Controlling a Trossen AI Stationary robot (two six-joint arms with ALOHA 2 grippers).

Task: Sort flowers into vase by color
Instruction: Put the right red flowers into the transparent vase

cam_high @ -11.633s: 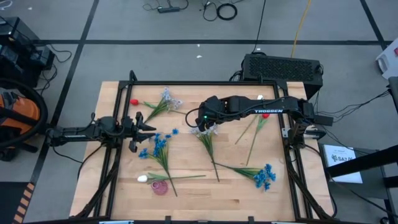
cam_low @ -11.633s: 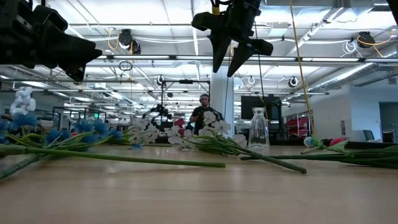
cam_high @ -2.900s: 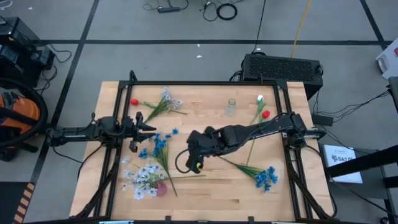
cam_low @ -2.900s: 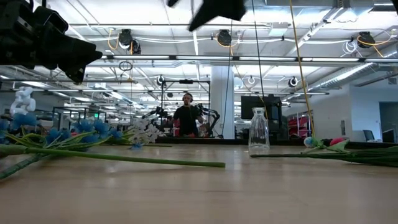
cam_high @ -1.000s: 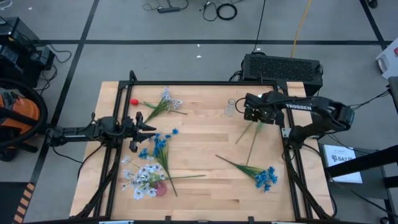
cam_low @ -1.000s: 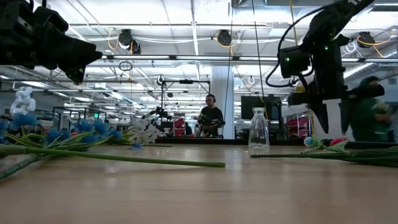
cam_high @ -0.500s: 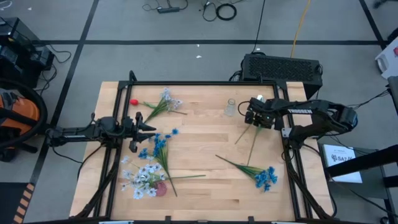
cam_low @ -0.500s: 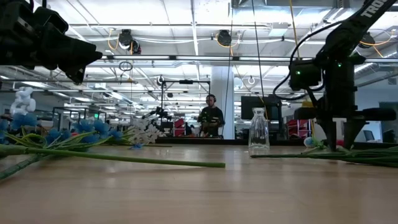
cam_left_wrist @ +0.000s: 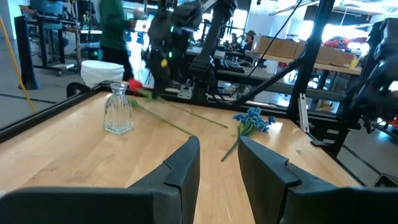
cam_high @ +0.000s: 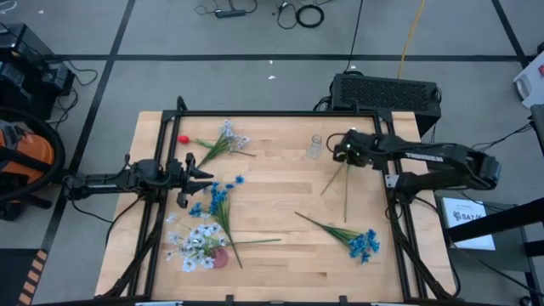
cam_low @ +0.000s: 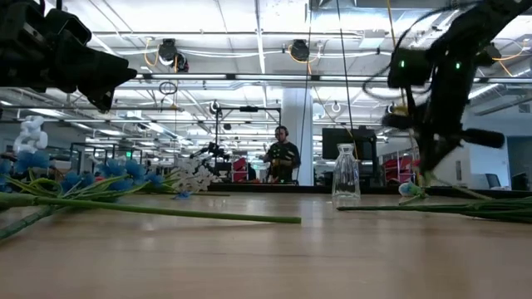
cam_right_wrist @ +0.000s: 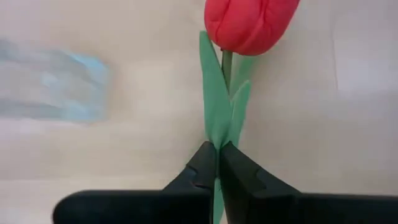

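A red-bud flower [cam_right_wrist: 249,22] lies at the table's far right, its green stem [cam_high: 346,195] running toward the near edge. My right gripper [cam_high: 344,153] is shut on it, just right of the small clear glass vase [cam_high: 316,146], which stands upright on the table. A second thin stem [cam_high: 330,183] lies beside the red flower's. My left gripper [cam_high: 204,174] hovers open at the table's left, with nothing between its fingers [cam_left_wrist: 186,163]. My right gripper pinches the red flower's stem and its leaf bases [cam_right_wrist: 217,134] just below the bud, between its two fingertips. The fingers come from above, pointing down. The bud sticks out past the fingertips, and the stem's lower end [cam_high: 346,219] lies on the table.
Blue clusters [cam_high: 217,200] and a white cluster [cam_high: 191,245] lie near my left gripper. A lavender spray [cam_high: 229,138] and a red bud [cam_high: 182,139] lie at the far left, another blue flower [cam_high: 364,244] at the near right. A black frame [cam_high: 280,113] rims the table.
My right gripper has come down onto the red flower and shut on its stem below the bud. It has then moved a little toward the vase, swinging the bud end that way while the stem's lower end has stayed on the table.
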